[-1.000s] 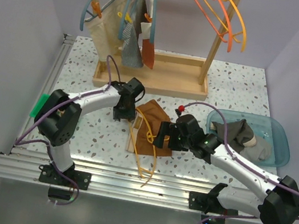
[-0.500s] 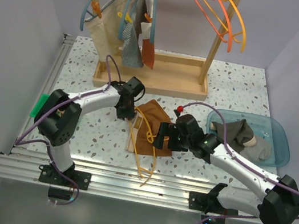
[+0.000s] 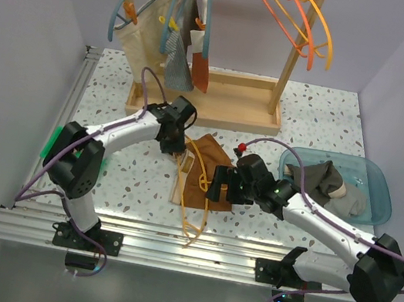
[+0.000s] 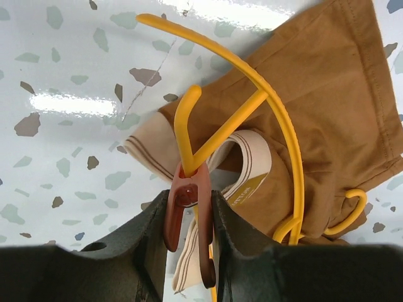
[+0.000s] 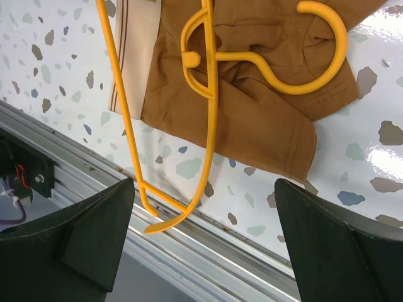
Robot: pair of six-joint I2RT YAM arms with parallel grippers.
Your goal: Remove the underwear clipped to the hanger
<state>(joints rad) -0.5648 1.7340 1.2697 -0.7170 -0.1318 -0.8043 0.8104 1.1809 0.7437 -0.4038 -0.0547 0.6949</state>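
Note:
The rust-brown underwear [image 3: 205, 169] with its pale waistband lies on the speckled table, under the yellow hanger [image 3: 194, 206]. My left gripper [image 3: 177, 145] is at the underwear's far left corner. In the left wrist view it [image 4: 189, 211] is shut on the hanger's reddish-brown clip [image 4: 187, 195], which pinches the waistband [image 4: 247, 165]. My right gripper [image 3: 216, 183] hovers over the underwear's right side. In the right wrist view it [image 5: 204, 207] is open wide and empty above the underwear [image 5: 252, 119] and the hanger's hook [image 5: 318, 60].
A wooden rack [image 3: 202, 108] at the back holds blue-grey hangers with cloths [image 3: 174, 52] and orange hangers [image 3: 303, 20]. A teal bin [image 3: 373, 181] with grey clothes stands at the right. The hanger's near end [image 5: 165, 220] overhangs the aluminium rail [image 3: 185, 246].
My left gripper has moved a little back and up with the clip in it, drawing the hanger's near end farther onto the table. The right gripper has barely moved.

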